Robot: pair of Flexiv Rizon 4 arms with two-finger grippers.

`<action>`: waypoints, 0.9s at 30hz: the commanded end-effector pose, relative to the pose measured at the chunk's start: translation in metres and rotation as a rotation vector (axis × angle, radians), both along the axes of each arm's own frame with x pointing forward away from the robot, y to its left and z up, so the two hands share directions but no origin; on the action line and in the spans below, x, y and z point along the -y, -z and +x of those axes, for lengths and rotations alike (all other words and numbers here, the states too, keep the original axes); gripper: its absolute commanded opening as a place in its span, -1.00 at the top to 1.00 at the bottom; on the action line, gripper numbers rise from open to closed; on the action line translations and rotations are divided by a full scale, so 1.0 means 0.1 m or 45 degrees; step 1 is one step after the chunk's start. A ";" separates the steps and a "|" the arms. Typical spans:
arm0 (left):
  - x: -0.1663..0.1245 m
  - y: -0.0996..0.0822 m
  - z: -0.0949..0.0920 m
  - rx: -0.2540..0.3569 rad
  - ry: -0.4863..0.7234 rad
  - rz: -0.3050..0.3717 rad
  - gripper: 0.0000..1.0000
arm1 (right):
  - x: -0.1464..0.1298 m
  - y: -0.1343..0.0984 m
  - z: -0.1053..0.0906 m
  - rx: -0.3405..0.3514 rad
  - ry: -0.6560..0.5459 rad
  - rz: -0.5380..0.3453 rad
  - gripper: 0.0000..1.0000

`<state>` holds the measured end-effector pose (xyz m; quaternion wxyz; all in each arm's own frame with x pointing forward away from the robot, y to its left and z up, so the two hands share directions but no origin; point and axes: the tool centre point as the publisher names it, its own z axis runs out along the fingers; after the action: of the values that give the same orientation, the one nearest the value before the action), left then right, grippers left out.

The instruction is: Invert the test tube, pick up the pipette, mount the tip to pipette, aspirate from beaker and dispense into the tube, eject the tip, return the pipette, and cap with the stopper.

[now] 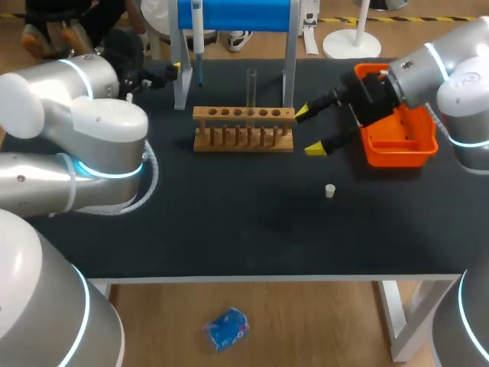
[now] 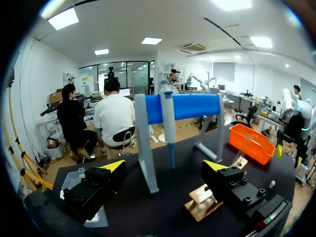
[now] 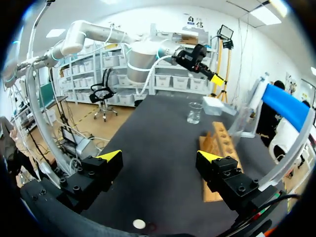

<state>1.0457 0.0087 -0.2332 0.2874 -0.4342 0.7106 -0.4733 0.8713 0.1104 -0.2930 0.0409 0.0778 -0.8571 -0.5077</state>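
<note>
1. The black counter [image 1: 229, 229] is laid with the task's things.
2. The pipette [image 1: 197, 30] is hung on the blue stand [image 1: 237, 14], and the left hand [image 2: 165, 167] is held released before it.
3. The test tube [image 1: 251, 88] is stood upright in the wooden rack [image 1: 243, 131], with the right hand [image 1: 309, 131] spread open beside it.
4. Pipette pickup is judged in hand; the fingers must be closed around its body.

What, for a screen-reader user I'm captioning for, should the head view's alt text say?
A clear test tube stands upright in a wooden rack on a dark table, the right end effector open beside it. A pipette hangs on a blue stand behind, a white stopper lies in front, an orange bin at right.
</note>
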 end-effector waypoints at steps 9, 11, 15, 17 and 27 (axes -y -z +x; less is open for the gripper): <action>-0.54 0.00 -0.36 -0.072 0.040 0.013 -1.00 | -0.25 0.13 -0.40 -0.078 -0.004 0.016 -1.00; -0.54 0.00 -0.36 -0.072 0.040 0.013 -1.00 | -0.25 0.13 -0.40 -0.078 -0.004 0.016 -1.00; -0.54 0.00 -0.36 -0.072 0.040 0.013 -1.00 | -0.25 0.13 -0.40 -0.078 -0.004 0.016 -1.00; -0.54 0.00 -0.36 -0.072 0.040 0.013 -1.00 | -0.25 0.13 -0.40 -0.078 -0.004 0.016 -1.00; -0.72 0.15 -0.32 -0.052 0.048 0.078 -1.00 | -0.31 0.18 -0.45 -0.080 -0.001 -0.007 -1.00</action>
<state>1.0106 0.0727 -0.2411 0.2794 -0.4240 0.7384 -0.4437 0.8296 0.1363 -0.3089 0.0694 0.0640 -0.8542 -0.5113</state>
